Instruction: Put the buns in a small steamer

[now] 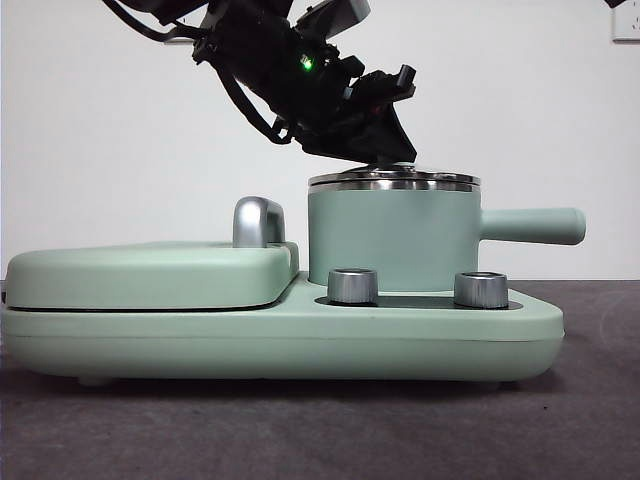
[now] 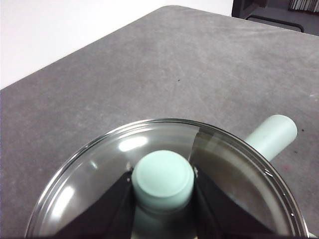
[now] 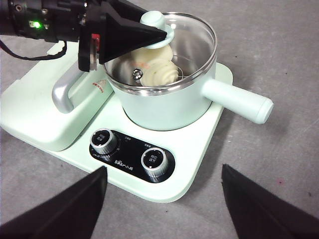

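Looking down my left gripper (image 2: pixel 163 180), I see its jaws clamped at 9 and 3 o'clock on the lid knob (image 2: pixel 163 178) over the steamer (image 3: pixel 169 107), buns (image 3: pixel 152 69) inside, right gripper (image 3: pixel 162 204) open.

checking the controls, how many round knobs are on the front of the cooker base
2. Both dials sit side by side on the dark control panel in front of the small steamer: one dial nearer the grill lid, the other dial nearer the steamer's handle side. None seems hidden.
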`<action>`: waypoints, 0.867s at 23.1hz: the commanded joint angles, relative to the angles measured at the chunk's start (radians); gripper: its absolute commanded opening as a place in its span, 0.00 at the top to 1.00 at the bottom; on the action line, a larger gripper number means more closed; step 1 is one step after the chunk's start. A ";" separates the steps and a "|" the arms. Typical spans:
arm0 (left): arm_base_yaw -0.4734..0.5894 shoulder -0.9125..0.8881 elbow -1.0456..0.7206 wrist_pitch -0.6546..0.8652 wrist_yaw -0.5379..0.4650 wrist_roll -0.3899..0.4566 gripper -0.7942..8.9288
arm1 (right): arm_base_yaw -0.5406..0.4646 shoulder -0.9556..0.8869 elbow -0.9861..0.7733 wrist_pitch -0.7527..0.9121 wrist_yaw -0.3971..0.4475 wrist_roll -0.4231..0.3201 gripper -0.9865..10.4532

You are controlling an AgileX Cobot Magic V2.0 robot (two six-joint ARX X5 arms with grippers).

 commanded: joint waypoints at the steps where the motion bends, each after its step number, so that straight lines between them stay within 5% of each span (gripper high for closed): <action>1: -0.008 0.027 0.002 -0.061 -0.002 -0.005 0.91 | 0.006 0.004 0.006 0.004 0.003 0.009 0.60; 9: -0.008 0.026 0.002 -0.061 -0.002 -0.006 0.91 | 0.006 0.004 0.006 0.002 0.003 0.006 0.60; 14: -0.008 0.026 0.002 -0.061 -0.002 -0.010 0.72 | 0.006 0.004 0.006 -0.007 0.003 0.003 0.60; 20: -0.007 -0.014 0.003 -0.082 -0.002 -0.051 0.65 | 0.006 0.004 0.006 -0.011 0.003 0.002 0.60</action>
